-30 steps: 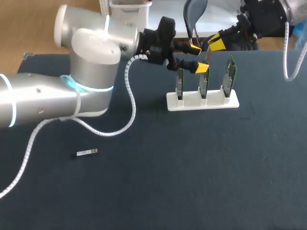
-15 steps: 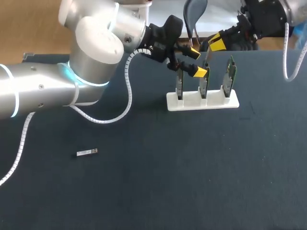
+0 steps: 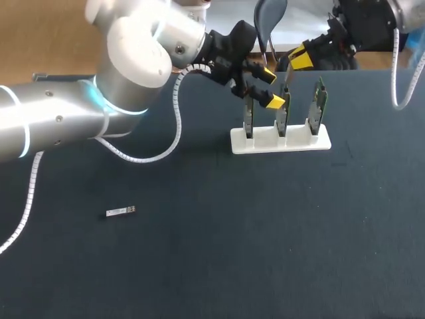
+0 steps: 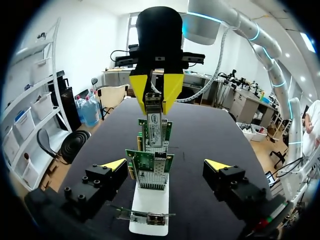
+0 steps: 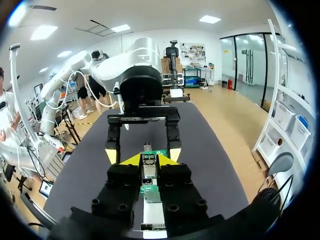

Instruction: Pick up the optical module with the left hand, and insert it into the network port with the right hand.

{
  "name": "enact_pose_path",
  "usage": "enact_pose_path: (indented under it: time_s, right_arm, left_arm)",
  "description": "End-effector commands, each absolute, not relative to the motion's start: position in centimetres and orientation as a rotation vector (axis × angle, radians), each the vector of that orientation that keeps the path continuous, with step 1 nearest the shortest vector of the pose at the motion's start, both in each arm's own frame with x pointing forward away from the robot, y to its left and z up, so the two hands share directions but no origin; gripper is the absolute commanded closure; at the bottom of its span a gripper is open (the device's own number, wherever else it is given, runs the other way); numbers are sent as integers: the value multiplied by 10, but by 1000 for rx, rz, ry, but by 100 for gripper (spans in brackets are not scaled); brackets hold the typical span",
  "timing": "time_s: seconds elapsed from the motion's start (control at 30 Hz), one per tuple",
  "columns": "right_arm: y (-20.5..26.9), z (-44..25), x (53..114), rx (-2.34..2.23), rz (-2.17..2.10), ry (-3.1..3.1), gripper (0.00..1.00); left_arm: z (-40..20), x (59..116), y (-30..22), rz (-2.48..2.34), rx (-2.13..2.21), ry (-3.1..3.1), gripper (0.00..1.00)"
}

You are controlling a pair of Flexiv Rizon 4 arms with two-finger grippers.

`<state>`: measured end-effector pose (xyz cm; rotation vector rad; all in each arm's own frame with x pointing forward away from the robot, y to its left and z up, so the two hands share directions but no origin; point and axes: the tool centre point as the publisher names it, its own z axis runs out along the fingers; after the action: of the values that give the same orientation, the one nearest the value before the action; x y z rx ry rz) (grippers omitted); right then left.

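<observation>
Lying well apart from spread left gripper (image 3: 271, 87): optical module (image 3: 121, 212) | right gripper (image 5: 149, 159) pinching silver part (image 4: 152, 102)

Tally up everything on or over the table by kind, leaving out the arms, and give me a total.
green circuit boards: 3
white holder: 1
optical modules: 2 (one lying loose on the table, one in the right gripper)
Total: 6
</observation>
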<state>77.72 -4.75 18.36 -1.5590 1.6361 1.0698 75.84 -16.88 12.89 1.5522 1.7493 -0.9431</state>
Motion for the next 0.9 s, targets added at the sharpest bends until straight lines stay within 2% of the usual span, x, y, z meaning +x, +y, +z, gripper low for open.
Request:
enact_pose_path:
  time_s: [0.03, 0.9]
  right_arm:
    - [-48, 183, 779, -1560, 1073, 1634, 100]
    - [-49, 183, 776, -1551, 1074, 1631, 100]
  left_arm:
    - [128, 759, -170, -944, 1572, 1762, 0]
    - [119, 753, -166, -947, 1589, 1807, 0]
